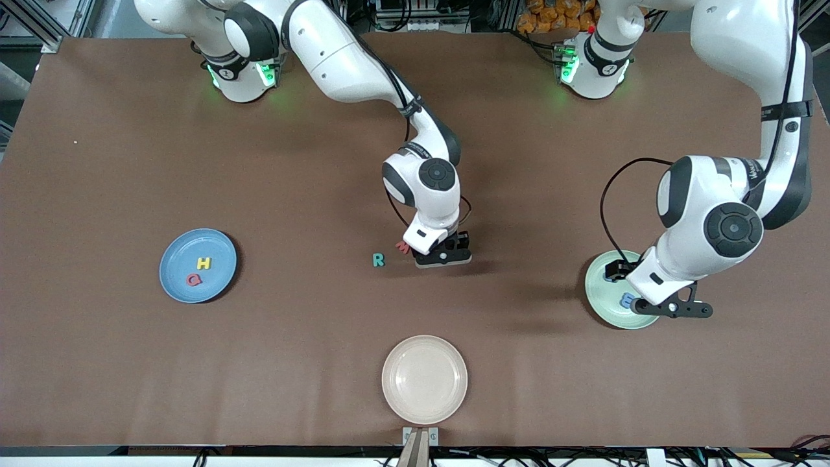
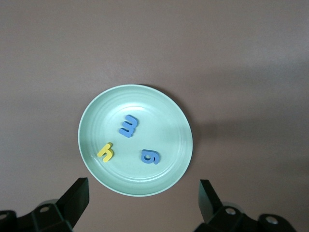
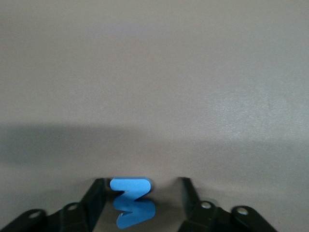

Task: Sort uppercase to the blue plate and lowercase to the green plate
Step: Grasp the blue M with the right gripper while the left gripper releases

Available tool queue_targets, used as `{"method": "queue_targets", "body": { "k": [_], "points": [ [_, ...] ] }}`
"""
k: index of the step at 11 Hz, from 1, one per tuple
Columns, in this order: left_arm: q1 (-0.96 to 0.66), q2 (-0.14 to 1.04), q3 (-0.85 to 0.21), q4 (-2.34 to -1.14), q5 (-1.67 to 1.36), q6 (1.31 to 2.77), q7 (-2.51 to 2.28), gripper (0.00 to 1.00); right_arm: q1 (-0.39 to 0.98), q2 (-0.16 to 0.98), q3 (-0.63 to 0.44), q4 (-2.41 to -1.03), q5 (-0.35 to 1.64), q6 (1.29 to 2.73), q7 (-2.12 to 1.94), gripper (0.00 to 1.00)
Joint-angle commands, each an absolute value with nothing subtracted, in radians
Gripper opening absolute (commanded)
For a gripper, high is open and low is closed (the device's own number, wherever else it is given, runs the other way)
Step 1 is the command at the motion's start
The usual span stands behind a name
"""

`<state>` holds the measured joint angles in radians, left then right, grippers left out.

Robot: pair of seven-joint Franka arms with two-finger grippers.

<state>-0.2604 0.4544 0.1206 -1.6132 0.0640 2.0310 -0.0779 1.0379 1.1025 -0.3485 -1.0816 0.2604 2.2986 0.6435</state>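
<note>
My right gripper (image 1: 443, 257) is low at the table's middle, open, with the blue W (image 3: 133, 200) lying between its fingers (image 3: 98, 193). The W is hidden under the hand in the front view. The red m (image 1: 403, 246) and teal R (image 1: 379, 260) lie on the table just beside it, toward the right arm's end. The blue plate (image 1: 175, 272) holds the yellow H (image 1: 203, 263) and the red Q (image 1: 193, 279). My left gripper (image 2: 143, 188) is open and empty over the green plate (image 2: 164, 111), which holds the blue m (image 2: 128, 126), the yellow hooked letter (image 2: 105, 152) and the blue g (image 2: 150, 156).
A cream-white plate (image 1: 425, 379) sits near the table's front edge, nearer the camera than the right gripper. The green plate (image 1: 603, 295) is toward the left arm's end, the blue plate toward the right arm's end.
</note>
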Motion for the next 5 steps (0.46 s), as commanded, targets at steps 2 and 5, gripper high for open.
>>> {"method": "queue_targets", "body": {
  "k": [2,5],
  "points": [
    [-0.255,0.410,0.115,-1.620,0.072,2.011,-0.066,1.00,1.040,1.120,-0.354,-1.057,0.281,2.287,0.655,0.00],
    [-0.258,0.387,0.114,-1.621,0.072,2.011,-0.057,1.00,1.034,1.109,-0.354,-1.057,0.282,2.266,0.653,0.00]
  ]
}}
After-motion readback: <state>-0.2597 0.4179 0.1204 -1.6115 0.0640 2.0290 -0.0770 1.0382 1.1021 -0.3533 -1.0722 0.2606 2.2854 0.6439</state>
